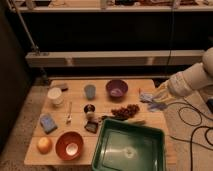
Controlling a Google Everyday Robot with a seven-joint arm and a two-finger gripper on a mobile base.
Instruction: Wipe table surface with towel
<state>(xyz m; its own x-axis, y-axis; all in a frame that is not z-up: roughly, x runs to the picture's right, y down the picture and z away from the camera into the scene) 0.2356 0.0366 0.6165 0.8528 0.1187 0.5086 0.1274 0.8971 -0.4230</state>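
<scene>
The end effector (161, 95), at the right edge of the table (75, 90), is up in the air.

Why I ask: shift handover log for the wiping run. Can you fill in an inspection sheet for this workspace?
Surface: wooden table, crowded with objects across most of its top.
Job's things: towel cannot be made out.
Clutter: blue cup, white cup, blue sponge, spoon, orange, red bowl, green tray, reddish cluster.
Grippers: hand in the air above the table's right edge; grip cannot be made out.
Cables: black cables looped on the floor right of the table.
Surroundings: shelving behind the table.
</scene>
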